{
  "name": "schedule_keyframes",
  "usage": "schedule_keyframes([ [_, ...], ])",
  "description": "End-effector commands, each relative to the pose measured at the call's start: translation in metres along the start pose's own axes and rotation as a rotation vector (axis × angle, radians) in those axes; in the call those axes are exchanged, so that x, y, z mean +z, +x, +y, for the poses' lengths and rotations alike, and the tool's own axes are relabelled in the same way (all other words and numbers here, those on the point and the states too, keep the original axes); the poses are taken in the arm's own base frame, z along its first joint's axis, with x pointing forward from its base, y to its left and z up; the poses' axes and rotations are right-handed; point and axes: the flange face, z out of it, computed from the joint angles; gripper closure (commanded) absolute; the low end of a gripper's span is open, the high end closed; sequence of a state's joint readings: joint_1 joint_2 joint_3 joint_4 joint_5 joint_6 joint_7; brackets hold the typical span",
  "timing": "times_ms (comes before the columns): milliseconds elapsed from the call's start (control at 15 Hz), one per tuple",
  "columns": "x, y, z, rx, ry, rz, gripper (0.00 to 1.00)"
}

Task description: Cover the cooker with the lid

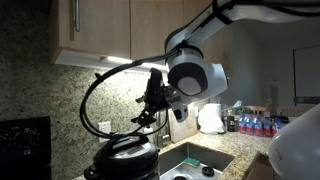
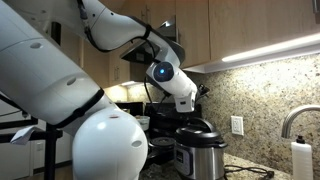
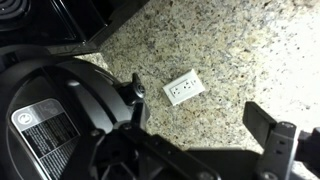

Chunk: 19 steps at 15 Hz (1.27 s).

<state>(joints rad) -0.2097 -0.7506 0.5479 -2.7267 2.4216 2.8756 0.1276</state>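
The cooker (image 2: 201, 161) stands on the granite counter, and its steel body shows in an exterior view. It is also at the bottom of an exterior view (image 1: 120, 170). The glossy black domed lid (image 1: 125, 148) rests on top of it; it also shows in an exterior view (image 2: 197, 134) and fills the left of the wrist view (image 3: 60, 115). My gripper (image 1: 152, 108) hangs just above the lid's far side and is also in an exterior view (image 2: 196, 115). In the wrist view my gripper (image 3: 200, 118) is open and empty, with only the granite wall between the fingers.
A white wall outlet (image 3: 183, 88) sits on the granite backsplash behind the cooker. A steel sink (image 1: 197, 158) lies beside the cooker, with a faucet (image 2: 294, 120) and a soap bottle (image 2: 300, 160). A black stove (image 1: 24, 142) is on the other side. A black cable (image 1: 95, 85) loops over the counter.
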Motion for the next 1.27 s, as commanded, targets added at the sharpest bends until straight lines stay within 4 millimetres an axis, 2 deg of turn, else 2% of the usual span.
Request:
schedule_keyframes([
  [0,-0.006,-0.003,-0.019,-0.016,-0.036,-0.009,0.00],
  [667,0.001,0.015,-0.028,-0.058,-0.205,-0.028,0.00],
  [1200,0.002,0.013,-0.031,-0.080,-0.181,-0.032,0.00],
])
